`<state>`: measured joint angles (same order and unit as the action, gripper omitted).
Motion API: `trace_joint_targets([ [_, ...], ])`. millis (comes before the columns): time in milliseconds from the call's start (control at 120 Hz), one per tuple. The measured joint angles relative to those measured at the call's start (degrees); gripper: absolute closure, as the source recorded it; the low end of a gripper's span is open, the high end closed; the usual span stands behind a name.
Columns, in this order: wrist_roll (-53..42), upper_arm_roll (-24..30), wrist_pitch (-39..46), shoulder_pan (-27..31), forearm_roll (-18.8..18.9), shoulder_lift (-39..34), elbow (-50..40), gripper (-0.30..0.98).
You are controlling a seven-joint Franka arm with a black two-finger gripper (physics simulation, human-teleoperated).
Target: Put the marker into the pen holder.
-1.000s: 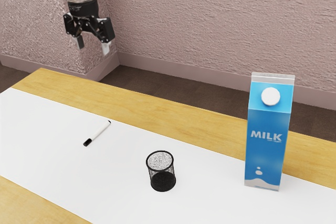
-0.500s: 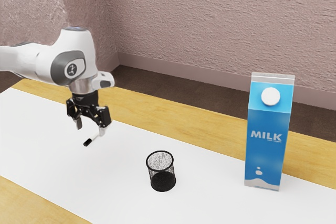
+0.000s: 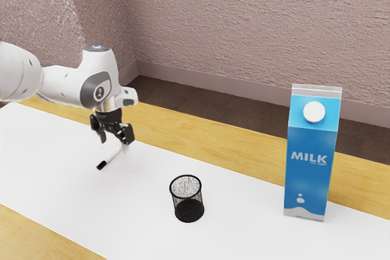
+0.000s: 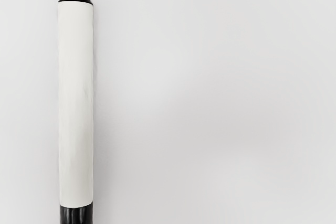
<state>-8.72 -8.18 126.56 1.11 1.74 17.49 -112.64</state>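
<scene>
We have brought our gripper [image 3: 114, 145] down a long way: at first it hung high against the wall [image 3: 256, 22], and now its fingertips are low at the marker [image 3: 111, 158]. Since the middle picture we have also sunk a little further and shifted slightly toward the exterior view's right, nearer the tabletop's [image 3: 164, 127] wall-side edge. Our arm's [image 3: 18, 71] thick white section has come in at the exterior view's left.

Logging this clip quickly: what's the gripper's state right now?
Black two-finger gripper: open, fingers apart, holding nothing; the slim white marker with black ends lies just under it.
</scene>
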Motion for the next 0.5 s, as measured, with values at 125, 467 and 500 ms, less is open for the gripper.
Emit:
trace_joint_targets([
  [125,-2.4,-1.1,-0.6,0.0,-0.2,3.8,3.3,0.00],
  [467,-8.9,-3.5,-3.1,0.2,-2.9,13.4,13.0,0.00],
  [500,-9.4,-3.5,-3.3,0.2,-3.0,13.9,13.4,0.00],
])
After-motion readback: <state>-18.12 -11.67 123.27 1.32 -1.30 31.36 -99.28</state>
